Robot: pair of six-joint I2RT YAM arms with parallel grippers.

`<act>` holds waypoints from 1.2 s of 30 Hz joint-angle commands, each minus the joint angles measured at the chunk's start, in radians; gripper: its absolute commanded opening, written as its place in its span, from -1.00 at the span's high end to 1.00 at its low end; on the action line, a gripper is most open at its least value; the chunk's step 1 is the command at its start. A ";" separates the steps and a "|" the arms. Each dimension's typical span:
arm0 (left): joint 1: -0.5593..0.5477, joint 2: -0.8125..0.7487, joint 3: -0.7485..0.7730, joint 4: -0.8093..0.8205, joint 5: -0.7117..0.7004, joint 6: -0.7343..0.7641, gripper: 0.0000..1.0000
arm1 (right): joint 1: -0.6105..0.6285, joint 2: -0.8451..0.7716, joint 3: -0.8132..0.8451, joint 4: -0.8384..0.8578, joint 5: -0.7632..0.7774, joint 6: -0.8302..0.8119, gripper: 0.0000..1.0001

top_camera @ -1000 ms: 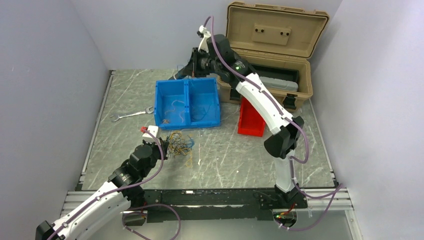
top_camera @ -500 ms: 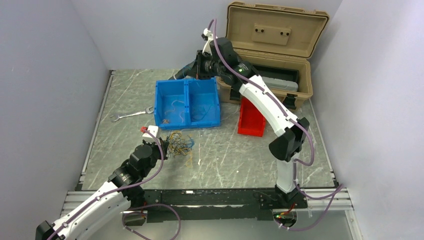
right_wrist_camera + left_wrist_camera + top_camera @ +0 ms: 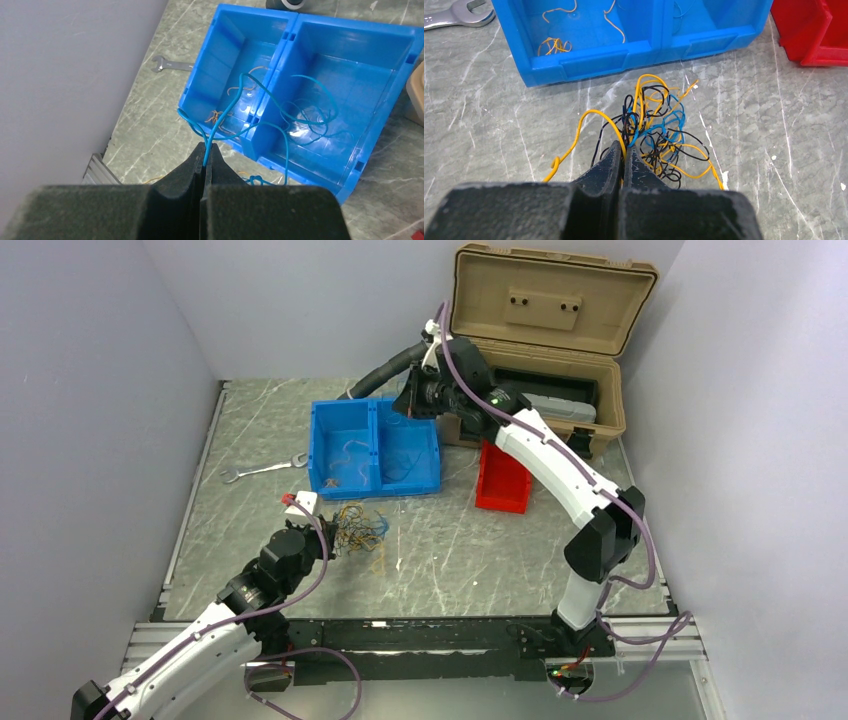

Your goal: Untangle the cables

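**Operator:** Which step is being carried out?

**Technician:** Judging by the layout, strands are being pulled free and sorted by colour. The black two-finger right gripper is holding a single hair-thin blue wire above the blue plastic two-compartment bin at the far centre of the table. Its fingers are pressing together on one end of that wire.

**Operator:** And the other arm?

**Technician:** The black two-finger left gripper is sitting low over the grey marbled tabletop. Its fingers are closing narrowly on the left edge of the knotted yellow, blue and black wire tangle. It is apparently anchoring the tangle. The tangle is lying on the table just near of the bin, left of centre.

**Operator:** What is the next move calling for?

**Technician:** The right fingers are probably going to need spreading over the right compartment, where loose blue wires are already lying. The left compartment is holding yellow pieces. A low release is advisable, since so light a strand is likely to cling or spring aside.

**Operator:** How is the material looking?

**Technician:** The tangle is sitting compact, black and blue loops interlocking in its middle, with yellow loops arching outward. The held blue wire is curving loosely across the bin's divider. Whether it is touching the bin cannot be told.
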 commanded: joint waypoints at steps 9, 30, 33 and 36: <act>0.003 0.001 0.010 0.046 -0.007 0.003 1.00 | -0.030 0.132 -0.050 0.169 0.011 0.028 1.00; 0.002 0.003 0.012 0.043 -0.002 0.004 1.00 | -0.049 0.271 -0.094 0.103 0.202 0.060 0.43; 0.004 -0.002 0.012 0.042 -0.003 0.003 1.00 | -0.048 0.253 -0.091 0.099 0.205 0.054 0.16; 0.002 -0.004 0.010 0.043 -0.003 0.004 1.00 | -0.048 0.218 -0.096 0.081 0.212 0.043 -0.01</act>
